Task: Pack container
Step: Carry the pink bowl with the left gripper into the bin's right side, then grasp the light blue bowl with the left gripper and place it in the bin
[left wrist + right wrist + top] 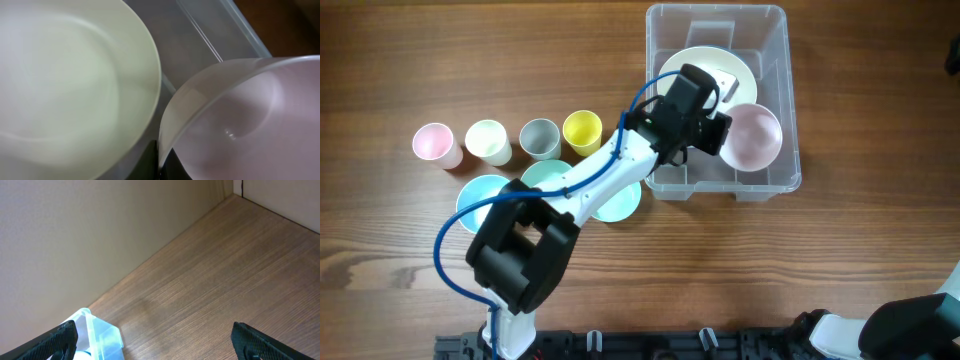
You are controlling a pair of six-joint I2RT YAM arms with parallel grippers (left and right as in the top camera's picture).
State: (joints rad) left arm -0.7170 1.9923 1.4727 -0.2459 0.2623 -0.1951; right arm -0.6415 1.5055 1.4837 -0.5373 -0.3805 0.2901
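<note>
The clear plastic container [780, 60] stands at the back right of the table. A cream bowl [705, 70] lies inside it. My left gripper [722, 130] reaches over the container's near left wall and is shut on the rim of a pink bowl [753, 137], held tilted inside the container. In the left wrist view the jaws [162, 167] pinch the pink bowl's [250, 125] edge beside the cream bowl [65, 85]. My right gripper [157, 345] is open and empty, away from the others. A container corner [102, 335] shows in its view.
Pink [435, 143], pale green [488, 140], grey [539, 138] and yellow [582, 130] cups stand in a row on the left. Light blue [480, 192], teal [548, 175] and mint [623, 203] bowls lie below them, partly under my left arm. The right arm [920, 325] sits at the bottom right.
</note>
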